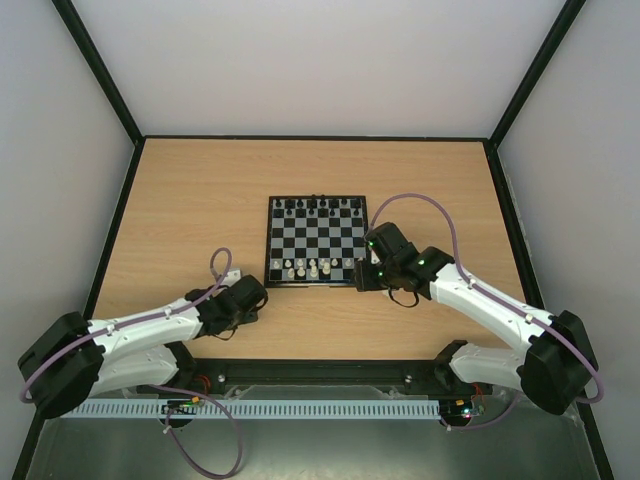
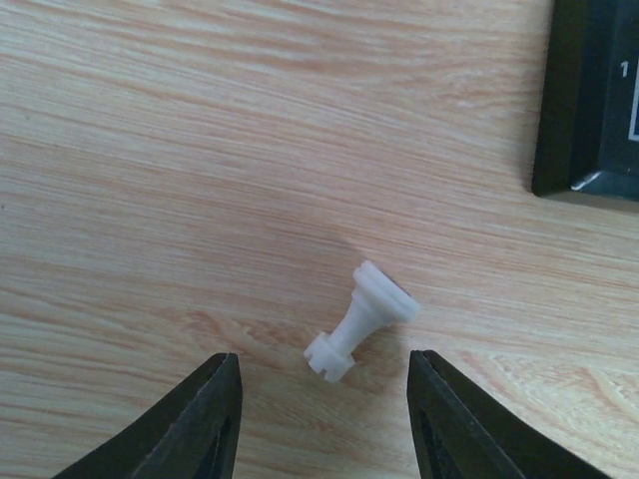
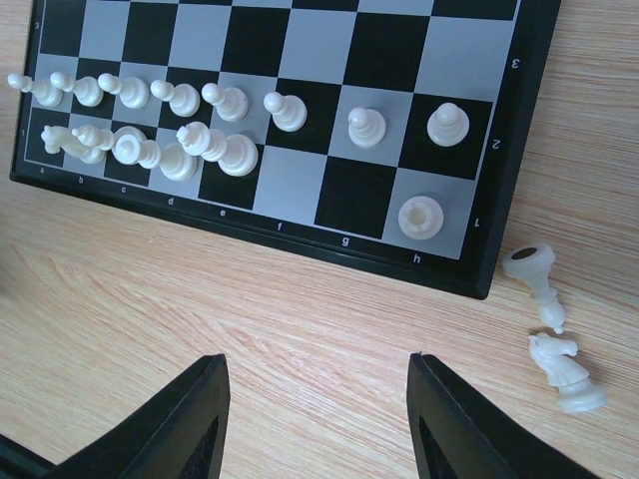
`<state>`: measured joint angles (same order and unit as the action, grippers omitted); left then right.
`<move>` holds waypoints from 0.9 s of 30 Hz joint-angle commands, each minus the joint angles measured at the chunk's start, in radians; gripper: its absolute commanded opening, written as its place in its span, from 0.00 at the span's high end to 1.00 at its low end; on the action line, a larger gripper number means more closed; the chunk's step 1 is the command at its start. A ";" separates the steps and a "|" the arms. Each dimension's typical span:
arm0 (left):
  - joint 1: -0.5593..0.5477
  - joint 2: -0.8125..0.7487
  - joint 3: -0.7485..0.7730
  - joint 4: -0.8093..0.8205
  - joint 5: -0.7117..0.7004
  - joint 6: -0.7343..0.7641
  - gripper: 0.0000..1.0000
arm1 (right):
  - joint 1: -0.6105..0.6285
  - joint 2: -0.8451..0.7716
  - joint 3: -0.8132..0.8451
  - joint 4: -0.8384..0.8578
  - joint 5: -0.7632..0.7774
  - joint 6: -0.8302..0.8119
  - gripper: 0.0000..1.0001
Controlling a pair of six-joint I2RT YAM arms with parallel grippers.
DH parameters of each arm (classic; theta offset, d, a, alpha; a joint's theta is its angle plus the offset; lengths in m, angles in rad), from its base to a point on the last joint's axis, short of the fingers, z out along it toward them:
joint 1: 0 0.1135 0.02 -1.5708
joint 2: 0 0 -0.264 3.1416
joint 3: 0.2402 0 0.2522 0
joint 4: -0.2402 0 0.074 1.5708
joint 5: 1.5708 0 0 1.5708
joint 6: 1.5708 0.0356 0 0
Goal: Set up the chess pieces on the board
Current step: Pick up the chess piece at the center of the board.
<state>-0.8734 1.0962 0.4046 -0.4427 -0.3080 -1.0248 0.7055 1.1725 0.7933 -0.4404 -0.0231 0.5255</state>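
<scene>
Right wrist, eight pawns, two toppled pieces

Overhead view looks down from behind the arms over the whole tabletop; both wrist views sit close, facing down; right wrist and overhead share the board's near edge.

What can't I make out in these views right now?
- Top view: pieces on the board too small to identify; left gripper hides the fallen piece.
- Left wrist: right edge cuts off all but the board's corner.
- Right wrist: top edge cuts off the board's far side.
</scene>
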 commanded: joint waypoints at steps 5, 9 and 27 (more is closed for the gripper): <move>-0.014 0.004 -0.042 0.053 -0.072 -0.005 0.58 | 0.004 -0.021 -0.014 -0.008 -0.015 -0.010 0.51; -0.016 0.037 -0.042 0.069 -0.069 -0.009 0.59 | 0.004 -0.023 -0.015 -0.009 -0.015 -0.010 0.51; -0.079 0.144 -0.038 0.082 -0.045 -0.052 0.59 | 0.004 -0.025 -0.016 -0.011 -0.012 -0.007 0.51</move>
<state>-0.9295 1.2209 0.4072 -0.2703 -0.4274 -1.0187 0.7055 1.1587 0.7914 -0.4385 -0.0261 0.5236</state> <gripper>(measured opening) 0.378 0.495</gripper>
